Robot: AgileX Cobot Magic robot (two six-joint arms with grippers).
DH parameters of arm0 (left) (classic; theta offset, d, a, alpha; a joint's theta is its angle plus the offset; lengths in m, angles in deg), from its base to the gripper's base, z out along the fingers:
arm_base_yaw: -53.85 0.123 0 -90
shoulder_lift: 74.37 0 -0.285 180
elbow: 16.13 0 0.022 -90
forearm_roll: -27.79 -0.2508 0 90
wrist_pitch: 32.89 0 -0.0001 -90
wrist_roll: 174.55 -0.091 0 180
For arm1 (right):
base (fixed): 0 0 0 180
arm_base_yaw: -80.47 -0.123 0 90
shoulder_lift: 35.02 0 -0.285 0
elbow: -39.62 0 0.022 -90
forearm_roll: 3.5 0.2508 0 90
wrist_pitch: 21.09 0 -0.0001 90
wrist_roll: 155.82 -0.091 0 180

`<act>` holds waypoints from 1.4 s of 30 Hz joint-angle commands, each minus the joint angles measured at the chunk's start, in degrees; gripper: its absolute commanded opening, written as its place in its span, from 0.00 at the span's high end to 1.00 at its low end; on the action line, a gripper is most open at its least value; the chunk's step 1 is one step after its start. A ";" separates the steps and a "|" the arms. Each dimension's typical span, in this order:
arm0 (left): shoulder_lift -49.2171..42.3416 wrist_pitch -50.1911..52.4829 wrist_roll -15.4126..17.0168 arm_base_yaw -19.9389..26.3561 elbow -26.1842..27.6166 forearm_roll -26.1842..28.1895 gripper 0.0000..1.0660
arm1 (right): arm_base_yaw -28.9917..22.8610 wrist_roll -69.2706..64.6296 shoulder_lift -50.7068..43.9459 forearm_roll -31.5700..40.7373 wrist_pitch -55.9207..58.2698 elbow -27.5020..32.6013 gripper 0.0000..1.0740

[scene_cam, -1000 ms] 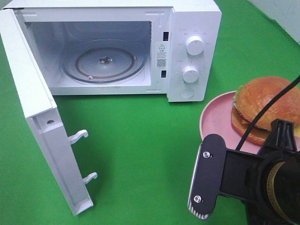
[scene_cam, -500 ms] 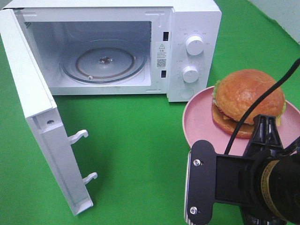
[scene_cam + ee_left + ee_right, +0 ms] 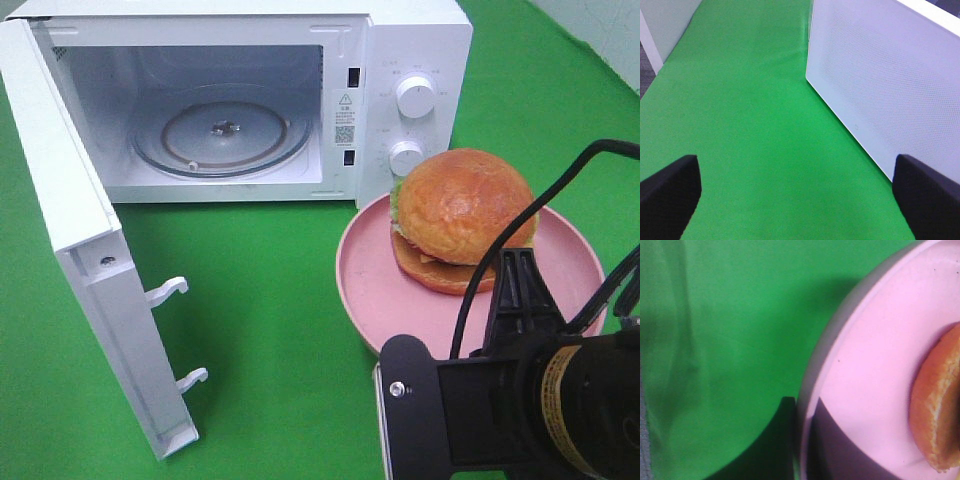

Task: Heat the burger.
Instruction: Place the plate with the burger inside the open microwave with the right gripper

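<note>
Pink plate (image 3: 370,290) is pinched at its rim by the right end effector (image 3: 802,450), burger (image 3: 462,215) just beyond; left end effector (image 3: 800,195) spread.

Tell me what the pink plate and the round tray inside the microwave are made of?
Pink plate: probably plastic, smooth with a soft sheen. Its colour is even all over and it has no bright glints, though it could be glazed ceramic. Round tray in the microwave: looks like clear glass. The pale floor shows through it, and its rim catches the light.
</note>
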 commanded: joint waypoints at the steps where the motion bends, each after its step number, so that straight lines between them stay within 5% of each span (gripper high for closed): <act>1: -1.15 0.57 0.11 -0.23 -0.11 0.00 0.10 | 0.00 5.21 -0.40 -4.07 -2.06 -0.11 1.00; 19: -1.15 0.57 0.11 -0.23 -0.11 0.00 0.10 | 0.34 14.32 -0.40 -2.92 -6.36 -0.11 1.00; 42: -1.15 0.57 0.11 -0.23 -0.11 0.00 0.10 | 19.77 54.66 -0.40 14.61 -20.05 -0.11 1.00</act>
